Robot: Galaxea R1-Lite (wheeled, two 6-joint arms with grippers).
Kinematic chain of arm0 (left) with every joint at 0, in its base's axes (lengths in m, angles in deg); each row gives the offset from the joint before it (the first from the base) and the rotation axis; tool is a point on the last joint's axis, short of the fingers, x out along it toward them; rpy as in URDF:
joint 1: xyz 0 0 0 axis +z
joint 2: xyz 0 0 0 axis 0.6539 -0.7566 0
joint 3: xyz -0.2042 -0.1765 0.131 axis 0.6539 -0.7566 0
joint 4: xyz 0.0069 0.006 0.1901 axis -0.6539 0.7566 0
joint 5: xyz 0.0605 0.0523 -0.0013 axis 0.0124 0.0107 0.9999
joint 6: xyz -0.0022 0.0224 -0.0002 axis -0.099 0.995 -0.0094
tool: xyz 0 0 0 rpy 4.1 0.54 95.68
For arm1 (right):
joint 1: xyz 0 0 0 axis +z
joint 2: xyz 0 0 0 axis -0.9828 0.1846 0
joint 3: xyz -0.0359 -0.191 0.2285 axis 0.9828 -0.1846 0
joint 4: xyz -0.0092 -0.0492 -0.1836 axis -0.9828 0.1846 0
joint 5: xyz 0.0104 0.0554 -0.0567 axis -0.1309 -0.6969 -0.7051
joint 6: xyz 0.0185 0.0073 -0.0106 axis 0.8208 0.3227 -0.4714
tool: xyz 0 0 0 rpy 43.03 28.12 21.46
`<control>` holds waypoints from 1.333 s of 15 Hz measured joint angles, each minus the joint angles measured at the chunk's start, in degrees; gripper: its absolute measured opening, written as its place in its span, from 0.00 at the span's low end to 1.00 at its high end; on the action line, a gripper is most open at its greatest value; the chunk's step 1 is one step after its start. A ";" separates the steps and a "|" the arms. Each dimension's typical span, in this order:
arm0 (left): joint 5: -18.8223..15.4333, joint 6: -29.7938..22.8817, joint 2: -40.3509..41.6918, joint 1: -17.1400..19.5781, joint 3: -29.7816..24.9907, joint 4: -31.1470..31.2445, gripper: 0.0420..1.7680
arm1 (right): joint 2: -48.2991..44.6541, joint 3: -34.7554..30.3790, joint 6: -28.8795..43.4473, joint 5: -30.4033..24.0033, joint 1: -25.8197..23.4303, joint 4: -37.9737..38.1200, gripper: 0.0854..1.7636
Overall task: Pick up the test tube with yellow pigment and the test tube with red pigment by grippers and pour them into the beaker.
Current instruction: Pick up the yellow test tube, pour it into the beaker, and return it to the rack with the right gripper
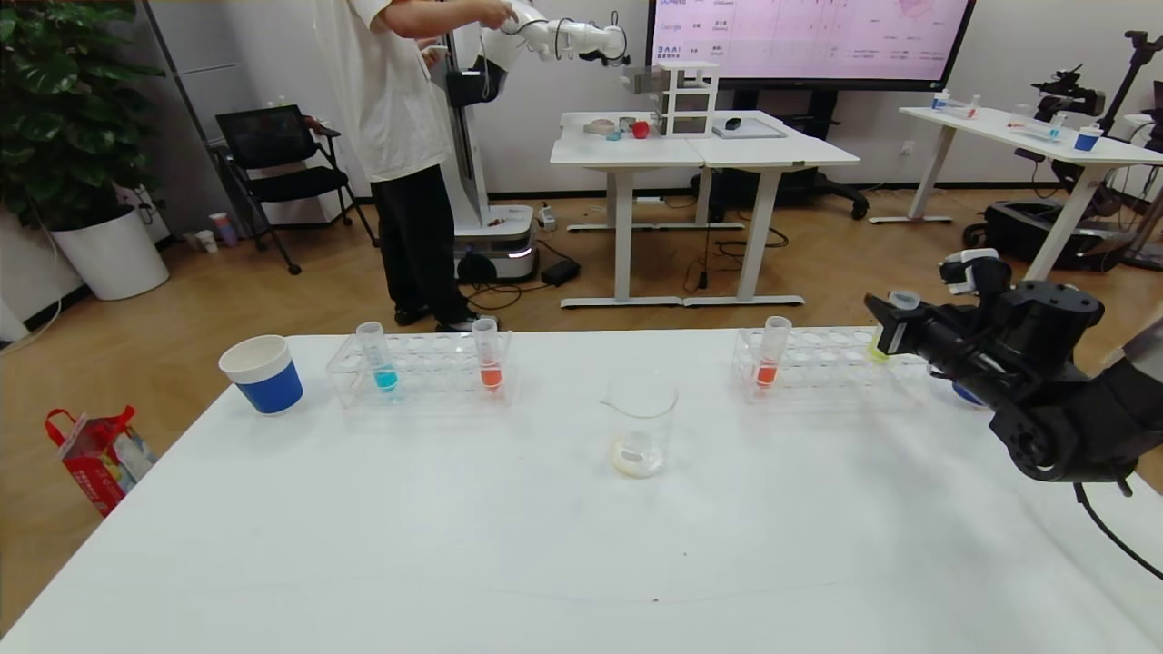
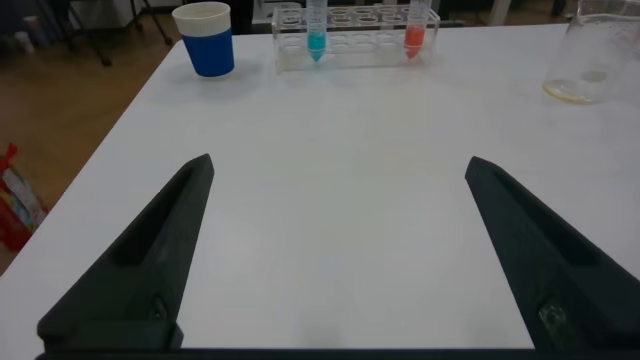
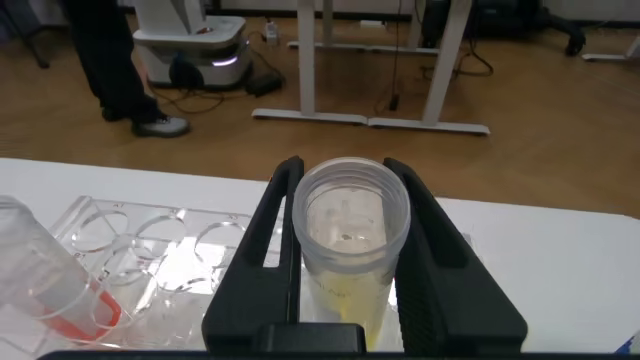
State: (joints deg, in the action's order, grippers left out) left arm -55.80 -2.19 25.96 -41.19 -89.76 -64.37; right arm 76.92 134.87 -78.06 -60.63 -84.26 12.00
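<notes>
White table point(image 1: 454, 545) up front, office floor behind. From the head camera, the right gripper point(image 1: 886, 331) is at the right-hand rack point(image 1: 818, 359), clamped on the test tube with yellow pigment point(image 1: 879, 347); the test tube with red pigment point(image 1: 770, 356) stands in that rack and the beaker point(image 1: 641, 427) sits mid-table. Left wrist: left gripper point(image 2: 340, 250) jaws wide apart over bare table. Right wrist: fingers point(image 3: 445, 270) squeeze the yellow tube's rim.

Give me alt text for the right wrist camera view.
The right gripper has its black fingers shut on the test tube with yellow pigment, seen from above its open rim. Beside it, a clear rack holds a red-tinted tube on the white table.
</notes>
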 joint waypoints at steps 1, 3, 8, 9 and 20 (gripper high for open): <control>0.00 -0.02 0.00 0.02 0.00 0.00 0.99 | -1.40 0.50 0.01 -0.09 0.16 1.29 0.27; 0.02 -0.02 0.00 0.00 0.00 -0.02 0.99 | -3.25 0.91 -0.55 -0.05 0.63 3.19 0.27; 0.00 -0.02 0.00 0.05 0.00 0.00 0.99 | -5.64 3.30 -5.80 -0.50 2.79 3.35 0.27; 0.02 0.00 0.00 0.00 0.00 0.00 0.99 | -6.17 3.77 -5.90 -1.16 3.97 3.33 0.27; 0.00 0.00 0.00 0.00 0.00 0.00 0.99 | -4.44 10.56 -26.81 -6.67 21.32 2.94 0.27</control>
State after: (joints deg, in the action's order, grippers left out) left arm -55.80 -2.19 25.96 -41.19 -89.76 -64.37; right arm 72.49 145.43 -104.87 -67.29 -62.94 14.93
